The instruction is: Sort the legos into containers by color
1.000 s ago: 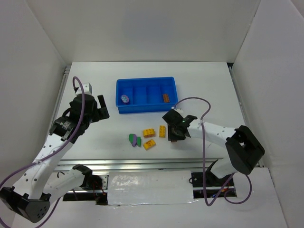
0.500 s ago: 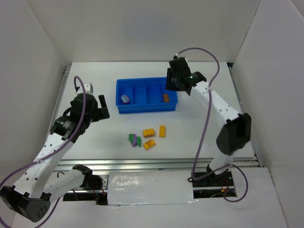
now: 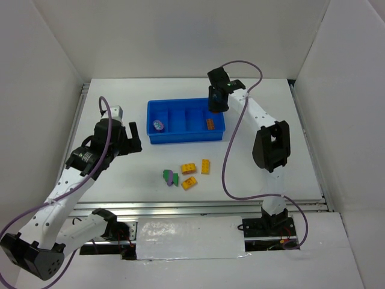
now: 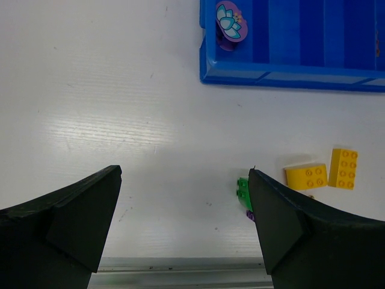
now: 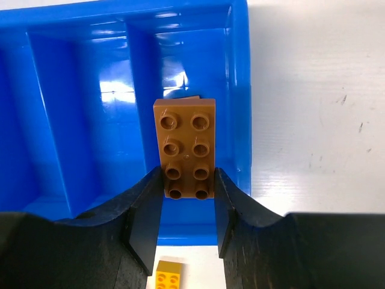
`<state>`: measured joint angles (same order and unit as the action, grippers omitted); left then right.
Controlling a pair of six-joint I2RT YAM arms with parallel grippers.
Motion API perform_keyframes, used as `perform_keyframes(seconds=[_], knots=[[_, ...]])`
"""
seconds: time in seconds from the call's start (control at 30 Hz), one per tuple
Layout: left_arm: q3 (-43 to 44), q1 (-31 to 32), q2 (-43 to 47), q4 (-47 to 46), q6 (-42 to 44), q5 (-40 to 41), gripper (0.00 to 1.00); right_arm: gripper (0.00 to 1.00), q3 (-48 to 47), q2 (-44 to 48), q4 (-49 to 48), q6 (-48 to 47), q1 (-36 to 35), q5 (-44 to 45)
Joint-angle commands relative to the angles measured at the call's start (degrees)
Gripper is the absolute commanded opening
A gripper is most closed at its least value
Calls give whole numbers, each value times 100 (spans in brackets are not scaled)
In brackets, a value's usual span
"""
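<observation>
While clamped on a studded brown brick (image 5: pixel 185 141), right end effector (image 5: pixel 187 183) hangs above the end compartment of the glossy blue tray (image 5: pixel 240 90).
Left end effector (image 4: pixel 184 174) gapes wide, empty; yellow bricks (image 4: pixel 307 176) lie just beyond one finger.

Count taken. Tray (image 3: pixel 185 138): one, blue, with four compartments (image 3: pixel 177 119) counted from overhead. Yellow-orange bricks (image 3: pixel 189 168): three, loose on the worktop (image 3: pixel 138 180) at 6 o'clock from the tray. Green bricks (image 3: pixel 166 174): two as far as can be made out, at the 9 o'clock end of that loose group. Purple brick (image 3: pixel 171 178): one, between the greens. Lilac printed piece (image 3: pixel 157 124): one, in the 9 o'clock end compartment. Brown brick (image 5: pixel 186 144) between the right jaws: one. Second brown brick (image 3: pixel 210 124), in the 3 o'clock end compartment: one. That makes two brown in all. Robot arms (image 3: pixel 60 192): two.
</observation>
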<state>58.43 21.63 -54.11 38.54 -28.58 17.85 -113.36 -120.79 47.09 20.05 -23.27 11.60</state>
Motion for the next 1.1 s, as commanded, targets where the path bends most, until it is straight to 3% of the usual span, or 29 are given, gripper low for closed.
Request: perform_keyframes(seconds=[0.0, 0.03, 0.07, 0.13, 0.27, 0.43, 0.5, 0.6, 0.7, 0.8, 0.9, 1.07], knots=[[1, -27, 93, -198, 133, -176, 99, 24, -186, -23, 107, -81, -2, -25], [1, -27, 93, -198, 133, -176, 100, 28, -204, -41, 125, -81, 6, -43], [1, -36, 93, -198, 133, -185, 100, 41, -204, -50, 134, -81, 6, -61], [-8, -27, 85, -198, 142, -185, 100, 56, -213, 12, 125, -54, 15, -78], [-8, -27, 58, -207, 142, -229, 100, 68, -335, 231, 142, -63, 6, -167], [-42, -27, -3, -285, 203, -439, 100, 70, -425, 670, 370, -54, -2, -201], [-130, -18, -73, -409, 282, -946, 100, 70, -179, 1194, 371, 60, -37, -420], [-52, 262, -564, -295, 117, -1126, 100, 70, 1528, 2361, -304, 183, -222, -903], [150, 921, -951, 74, -461, -417, 100, 71, 2709, 3393, -868, 341, -363, -1316], [-112, 1431, -1189, -171, -1008, -596, 99, 71, 3676, 4229, -1149, 482, -442, -1641], [-656, 1651, -1531, -663, -1281, -888, 100, 72, 4355, 4871, -1466, 499, -468, -2046], [-851, 1924, -2051, -963, -1598, -915, 99, 72, 4771, 5390, -1378, 368, -539, -2223]])
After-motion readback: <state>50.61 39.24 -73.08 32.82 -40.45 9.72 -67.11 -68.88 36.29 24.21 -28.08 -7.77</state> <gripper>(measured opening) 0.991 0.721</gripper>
